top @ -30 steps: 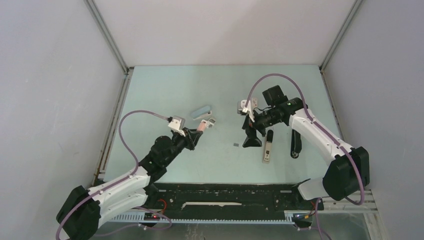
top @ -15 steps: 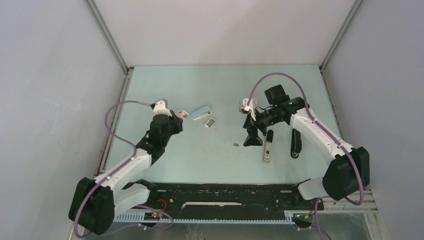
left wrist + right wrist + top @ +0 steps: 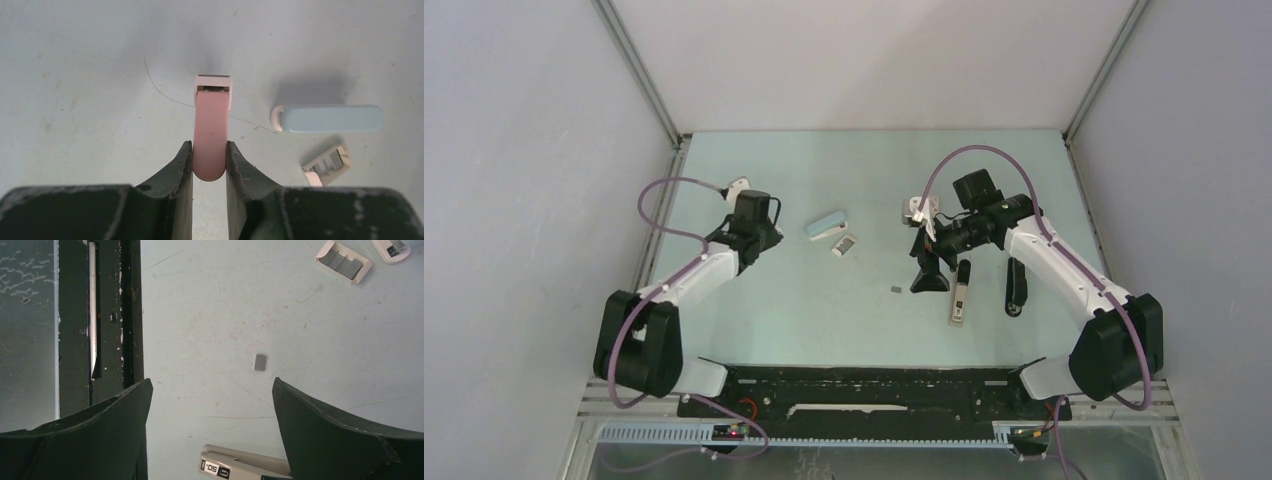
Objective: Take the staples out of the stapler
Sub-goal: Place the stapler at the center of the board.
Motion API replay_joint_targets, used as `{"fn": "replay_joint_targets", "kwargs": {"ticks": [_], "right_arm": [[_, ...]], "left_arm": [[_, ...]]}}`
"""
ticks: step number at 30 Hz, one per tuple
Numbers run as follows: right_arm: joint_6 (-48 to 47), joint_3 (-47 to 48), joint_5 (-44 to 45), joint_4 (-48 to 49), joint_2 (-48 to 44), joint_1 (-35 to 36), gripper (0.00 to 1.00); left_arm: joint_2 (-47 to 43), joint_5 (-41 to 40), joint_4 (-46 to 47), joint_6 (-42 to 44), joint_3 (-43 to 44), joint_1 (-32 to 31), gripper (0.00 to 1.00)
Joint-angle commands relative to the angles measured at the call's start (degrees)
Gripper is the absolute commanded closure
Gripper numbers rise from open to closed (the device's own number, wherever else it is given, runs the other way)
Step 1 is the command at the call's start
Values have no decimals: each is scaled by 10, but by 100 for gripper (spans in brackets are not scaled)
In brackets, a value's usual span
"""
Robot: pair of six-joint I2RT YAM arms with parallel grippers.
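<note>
**Left gripper clamps the pink stapler; right gripper gapes above a loose staple strip**

The left gripper (image 3: 209,147) is drawn in narrow, its two dark fingers (image 3: 184,167) pressed against the sides of the pink stapler (image 3: 211,117). It grips the stapler by its rounded rear end. The stapler points straight away from the wrist, clear of the table (image 3: 774,320), with a pale square mouth at its far tip. Beyond it to the right, a blue-grey stapler (image 3: 330,118) lies flat. Near that is a small white tray (image 3: 345,159), partly cut off by the gripper body.

Across the table, the right gripper (image 3: 211,382) stands spread wide and holds nothing, looking down on the bare surface. The staple strip (image 3: 260,362), a tiny grey piece, lies alone on the table. In the wrist view it sits between the spread jaws; from above it sits just left of the gripper's tip. A grey stapler (image 3: 240,466) with a printed label lies just under that wrist. Farther out, the white tray shows grey strips (image 3: 342,262) lying side by side in it.
</note>
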Motion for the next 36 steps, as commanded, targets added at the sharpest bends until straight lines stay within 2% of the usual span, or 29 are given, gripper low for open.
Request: {"fn": "replay_joint_targets", "kwargs": {"ticks": [1, 6, 15, 22, 28, 32, 36], "right_arm": [[-7, 5, -19, 1, -4, 0, 0], [-11, 5, -23, -2, -6, 0, 0], [-18, 4, -34, -9, -7, 2, 0], [-21, 5, -39, -12, -11, 3, 0], [-21, 5, -40, -14, -11, 6, 0], [-20, 5, -40, -13, -12, 7, 0], [-20, 5, -41, -13, -12, 7, 0]], "left_arm": [[45, 42, -43, -23, 73, 37, 100], [105, 92, -49, -27, 117, 77, 100], [199, 116, -68, -33, 182, 118, 100], [230, 109, -81, -17, 213, 118, 100], [250, 46, -110, 21, 256, 119, 100], [284, 27, -133, 62, 306, 117, 94], [302, 29, -134, 105, 324, 115, 77]]}}
